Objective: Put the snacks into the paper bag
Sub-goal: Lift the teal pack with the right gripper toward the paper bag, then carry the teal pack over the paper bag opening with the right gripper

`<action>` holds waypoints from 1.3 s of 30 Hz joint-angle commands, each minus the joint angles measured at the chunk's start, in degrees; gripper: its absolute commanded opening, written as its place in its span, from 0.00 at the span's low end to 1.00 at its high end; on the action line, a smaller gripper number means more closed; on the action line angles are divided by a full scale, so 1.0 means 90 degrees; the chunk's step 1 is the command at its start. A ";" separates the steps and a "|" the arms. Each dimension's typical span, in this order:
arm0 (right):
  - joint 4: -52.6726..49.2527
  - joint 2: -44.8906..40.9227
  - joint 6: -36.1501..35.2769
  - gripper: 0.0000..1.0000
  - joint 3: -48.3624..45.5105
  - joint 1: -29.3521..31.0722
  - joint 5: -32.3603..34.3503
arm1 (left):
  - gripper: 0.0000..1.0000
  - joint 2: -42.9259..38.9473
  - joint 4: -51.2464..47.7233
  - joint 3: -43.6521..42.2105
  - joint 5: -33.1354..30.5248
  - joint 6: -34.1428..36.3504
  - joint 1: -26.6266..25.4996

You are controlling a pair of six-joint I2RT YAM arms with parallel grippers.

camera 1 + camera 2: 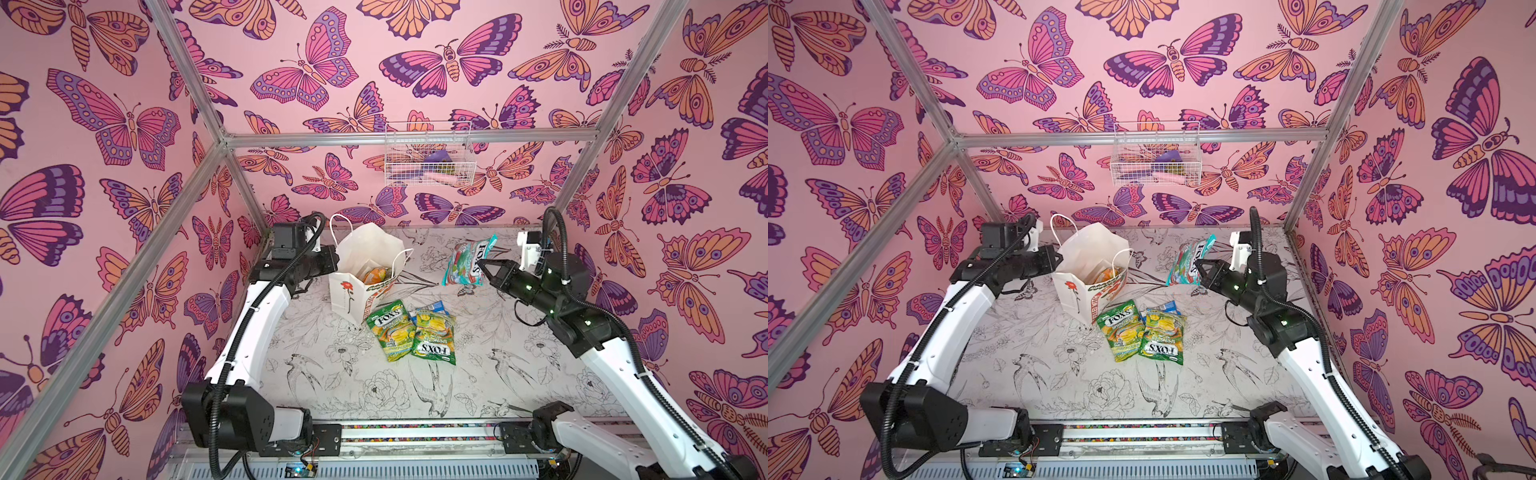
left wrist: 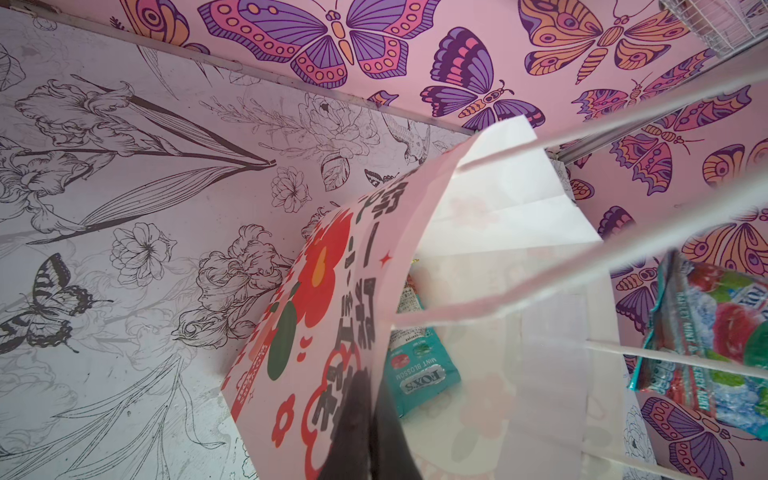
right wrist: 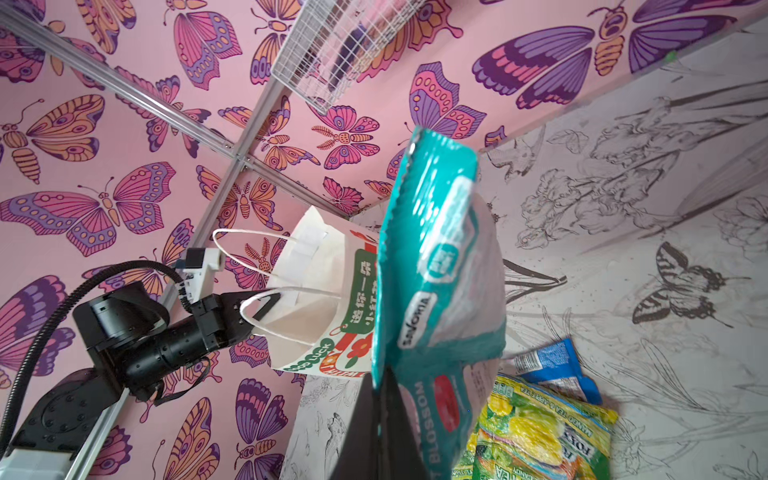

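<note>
The white paper bag [image 1: 353, 291] [image 1: 1077, 291] stands open at the back left, red flower facing front. My left gripper [image 1: 334, 257] [image 2: 374, 380] is shut on the bag's printed side wall [image 2: 332, 291] at the rim. An orange packet [image 1: 374, 275] and a teal FOX'S packet [image 2: 419, 370] lie inside. My right gripper [image 1: 482, 266] [image 3: 379, 374] is shut on another teal FOX'S packet [image 1: 465, 262] [image 3: 436, 257], which hangs in the air right of the bag. Two green-yellow FOX'S packets [image 1: 388, 330] [image 1: 434, 336] lie in front of the bag, partly covering a blue-white packet [image 1: 434, 306].
A white wire basket [image 1: 428, 158] [image 1: 1156, 158] with a few items hangs on the back wall above the table. Aluminium frame posts stand at the back corners. Both arm bases sit along the front rail.
</note>
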 commanded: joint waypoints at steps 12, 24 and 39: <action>0.0642 0.0800 -0.0013 0.00 0.1511 0.0559 -0.0065 | 0.00 -0.0257 0.0437 -0.0065 0.0175 -0.0036 -0.0010; 0.0663 0.1561 -0.0192 0.00 0.2630 0.1237 0.0190 | 0.00 -0.0290 0.0469 -0.0085 0.0224 -0.0085 -0.0009; 0.0580 0.2151 -0.0474 0.00 0.3569 0.1790 0.0432 | 0.00 -0.0324 0.0507 -0.0106 0.0268 -0.0119 -0.0030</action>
